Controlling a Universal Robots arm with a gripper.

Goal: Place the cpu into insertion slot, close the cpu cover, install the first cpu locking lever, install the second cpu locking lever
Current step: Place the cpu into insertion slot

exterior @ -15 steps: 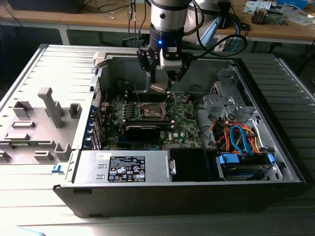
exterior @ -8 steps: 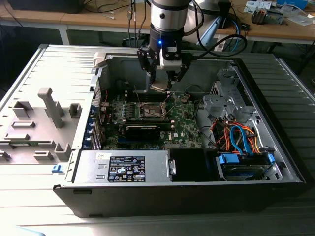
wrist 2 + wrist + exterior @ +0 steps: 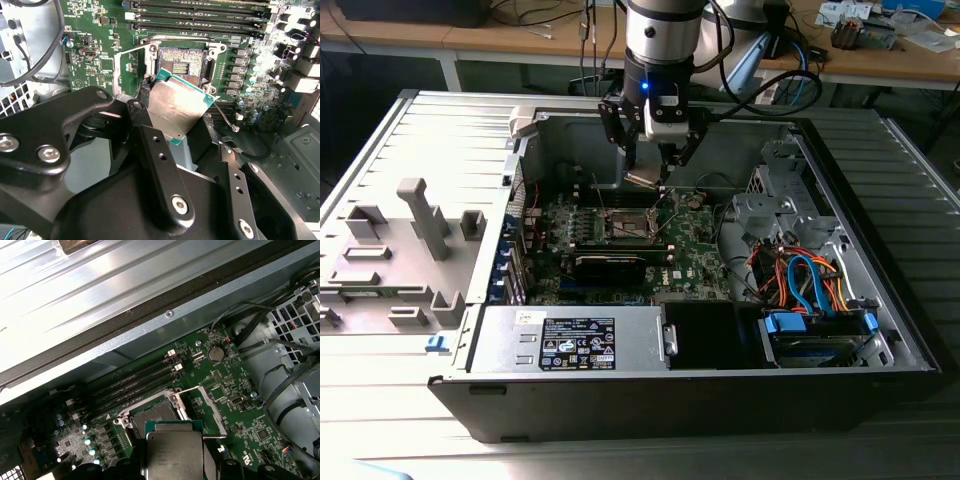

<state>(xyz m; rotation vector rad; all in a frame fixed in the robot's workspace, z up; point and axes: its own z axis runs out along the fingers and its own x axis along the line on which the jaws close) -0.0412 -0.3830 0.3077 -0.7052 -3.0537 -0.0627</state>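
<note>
While above the insertion slot [image 3: 181,62] — the cpu [image 3: 176,107], tight between the gripper [image 3: 182,136] jaws.

cpu [image 3: 175,107] — tilted above bare insertion slot [image 3: 180,62]

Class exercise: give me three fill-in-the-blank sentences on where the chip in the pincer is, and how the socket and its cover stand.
1. The black pincer grips the small flat square silvery-grey cpu, holding it ____ the dark square insertion slot, not in it.
2. With no chip lying in it, the insertion slot is ____.
3. The thin silver metal cpu cover, a frame with a square window, is swung ____.

Missing words: above; empty; open.
</note>
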